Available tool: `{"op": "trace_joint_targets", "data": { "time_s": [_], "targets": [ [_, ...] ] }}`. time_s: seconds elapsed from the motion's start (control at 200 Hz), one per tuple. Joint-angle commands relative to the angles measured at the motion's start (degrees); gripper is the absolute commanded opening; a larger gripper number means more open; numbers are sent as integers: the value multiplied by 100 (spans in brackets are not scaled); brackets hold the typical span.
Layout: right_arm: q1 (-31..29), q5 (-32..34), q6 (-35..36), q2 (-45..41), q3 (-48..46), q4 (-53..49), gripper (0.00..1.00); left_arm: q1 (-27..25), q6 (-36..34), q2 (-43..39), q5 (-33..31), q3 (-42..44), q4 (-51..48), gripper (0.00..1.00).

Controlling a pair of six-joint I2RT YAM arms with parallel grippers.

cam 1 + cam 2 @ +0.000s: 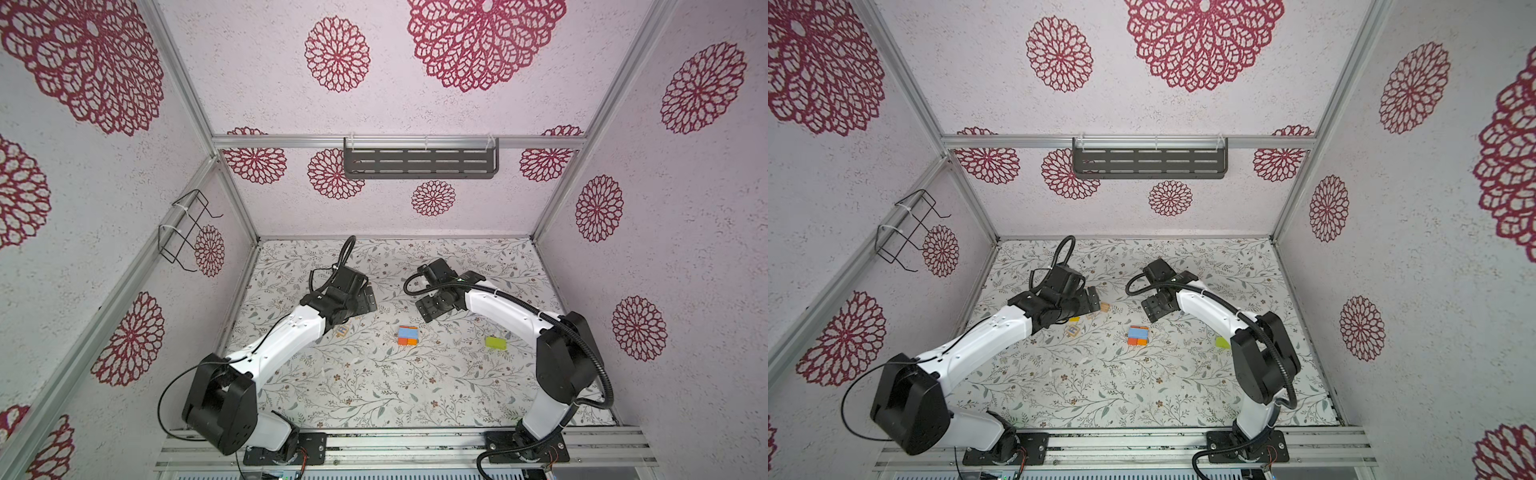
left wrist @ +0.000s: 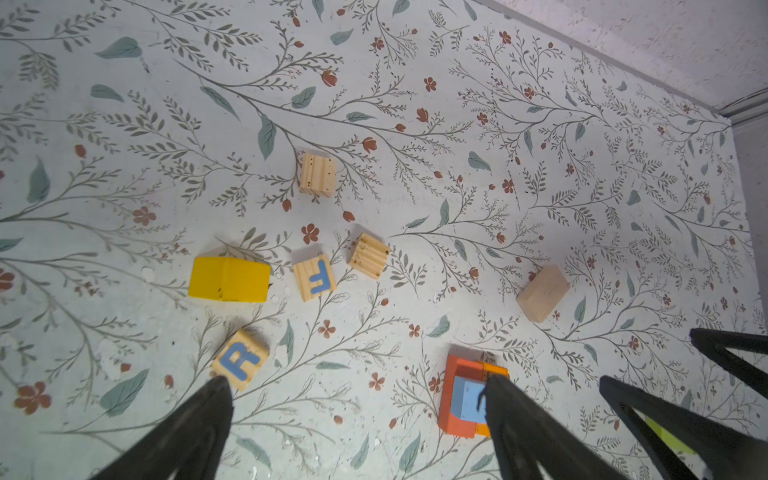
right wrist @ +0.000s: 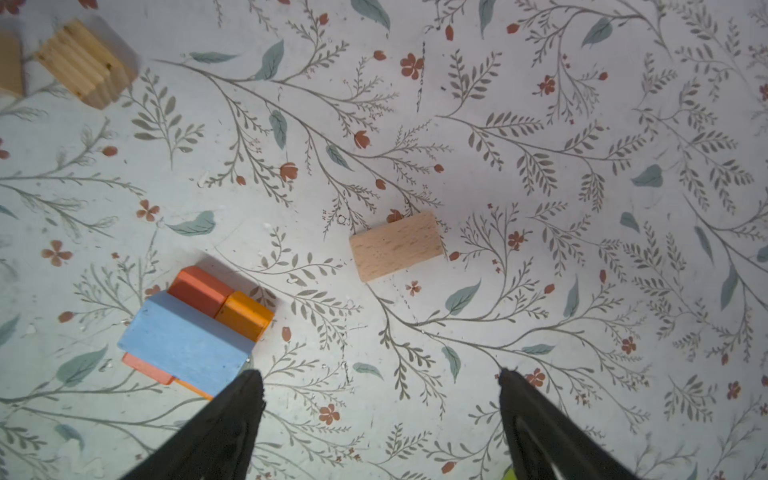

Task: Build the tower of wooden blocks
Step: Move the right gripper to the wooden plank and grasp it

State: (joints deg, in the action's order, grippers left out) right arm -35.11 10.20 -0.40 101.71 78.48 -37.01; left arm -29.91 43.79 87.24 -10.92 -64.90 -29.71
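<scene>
Pale, stippled walls (image 1: 270,83) printed with crimson lace-like medallions close in a table (image 1: 374,395) covered in a matte sheet of grey-green sprigs and small rust flowers. Two arms with glossy white shells and black joints curve inward from the front rail, the left arm (image 1: 282,336) and the right arm (image 1: 503,307).

The left gripper (image 2: 357,384) hangs above the table with its tapered black fingers spread wide and nothing between them. The right gripper (image 3: 379,374) is likewise spread wide and empty.

The tower (image 1: 407,336) stands low near the table's middle, between the two grippers and a little nearer the rail. A chalky blue brick (image 3: 183,340) lies flat on a base of red-orange (image 3: 199,289) and orange bricks (image 3: 244,316) set side by side.

A lime-green brick (image 1: 496,343) lies apart, beside the right arm. Under the left wrist lie a glossy yellow roof-shaped piece (image 2: 228,279) and a plain tan brick (image 2: 542,293) with fine grain. Smallest are four natural-wood cubes: one printed with a blue R (image 2: 240,359), one with a blue F (image 2: 314,277), and two showing ribbed faces (image 2: 318,174) (image 2: 369,254).
</scene>
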Motion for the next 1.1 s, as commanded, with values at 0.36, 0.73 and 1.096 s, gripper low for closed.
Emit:
{"op": "trace_joint_targets", "data": {
  "time_s": [0.36, 0.73, 1.096],
  "targets": [
    [512, -786, 986, 1169, 587, 265, 84, 382, -274, 1377, 362, -883, 521, 98],
    [825, -1039, 1172, 1749, 1154, 64, 80, 512, -253, 1771, 561, -953, 717, 98],
    [884, -1177, 1189, 1958, 1379, -174, 66, 531, -222, 1960, 627, -1130, 755, 98]
  ]
}}
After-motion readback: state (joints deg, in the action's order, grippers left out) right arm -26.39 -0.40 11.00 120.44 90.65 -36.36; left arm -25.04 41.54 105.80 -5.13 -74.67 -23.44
